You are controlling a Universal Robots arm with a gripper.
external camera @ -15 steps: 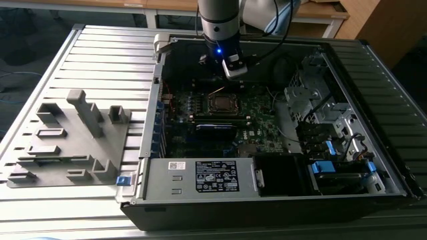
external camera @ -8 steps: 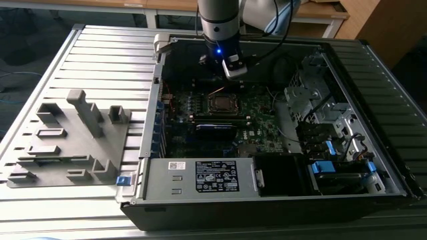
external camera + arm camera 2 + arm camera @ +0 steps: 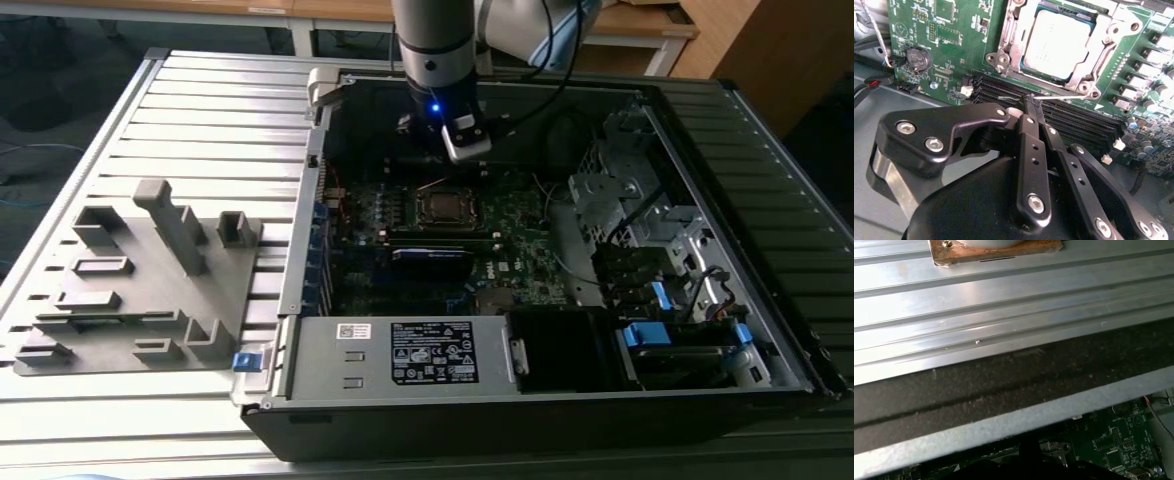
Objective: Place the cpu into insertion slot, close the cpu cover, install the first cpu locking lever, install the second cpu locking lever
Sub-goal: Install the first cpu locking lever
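hovering just beside the socket, my gripper [image 3: 1030,102] has its fingers pressed together, holding nothing; the cpu [image 3: 1056,42] sits inside under the closed cpu cover [image 3: 1104,42].

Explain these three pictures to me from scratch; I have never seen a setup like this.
The exterior view looks down on an open computer case lying on a ribbed metal table. A robot arm reaches down into the case, above the green motherboard.

The two wrist views come from cameras riding on the arm. In the second wrist view the black gripper has its fingers closed together with nothing between them, close to a thin metal lever. Beyond it, the cpu sits in its socket with the cpu cover closed around it. The first wrist view shows the ribbed table and the case's edge.

A grey plastic fixture lies on the table beside the case.
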